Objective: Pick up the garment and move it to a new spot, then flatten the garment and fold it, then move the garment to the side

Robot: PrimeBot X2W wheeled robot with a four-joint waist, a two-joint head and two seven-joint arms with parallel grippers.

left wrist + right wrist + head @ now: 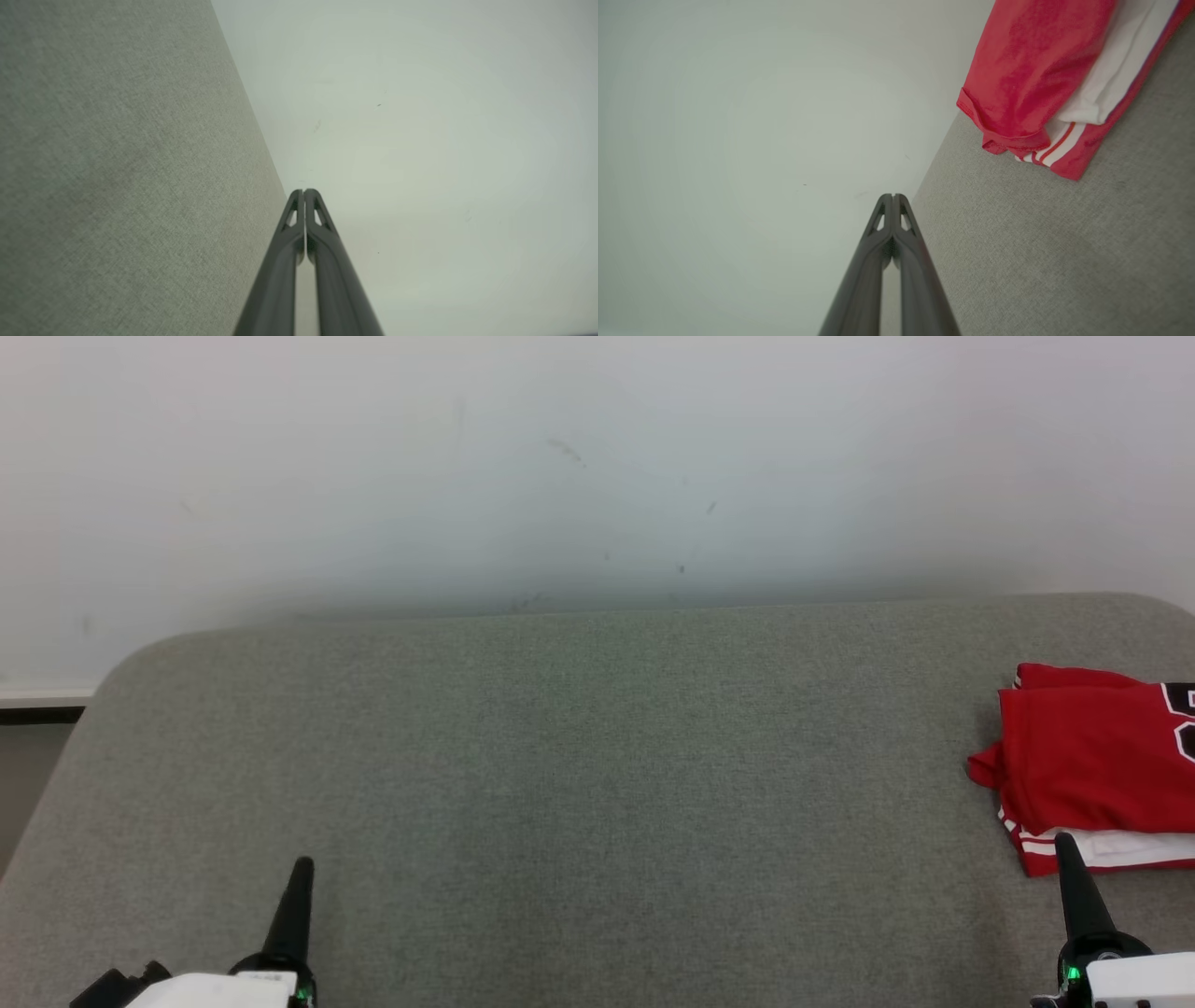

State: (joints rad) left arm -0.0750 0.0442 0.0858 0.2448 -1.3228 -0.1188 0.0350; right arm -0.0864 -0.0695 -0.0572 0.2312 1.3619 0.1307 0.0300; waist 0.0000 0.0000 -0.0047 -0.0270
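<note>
Pincers come first, because they are nearest to the robot's body. The left pincer (301, 875) has its two dark fingers pressed together at the tips and holds nothing. The right pincer (1070, 859) is the same, closed and empty. Both point forward above the near edge of the table (579, 784), one at each side, with a wide bare stretch of grey cloth between them. I judge this to be a rest pose, with the arms kept low and apart so that they do not disturb the work.

Just beyond the tip of the right pincer, and a little to its outer side, lies the garment (1083, 756). It is a red sports shirt folded into a compact packet, with a white layer and red-and-white stripes showing at the hem nearest to the pincer. In the right wrist view the fingertips seem to be apart from the cloth, not touching it. The packet is well apart from the left pincer, so in my judgement the folding is done and the shirt was put aside on purpose, to leave the middle free.

About writing: on the part of the shirt farthest outward from the right pincer I see pieces of a black and white figure, probably a number. It is cut off and I cannot read it. No brand name is legible.

Far ahead of both pincers, past the table's far edge, stands a pale wall (560, 476) with a few small dark marks.
</note>
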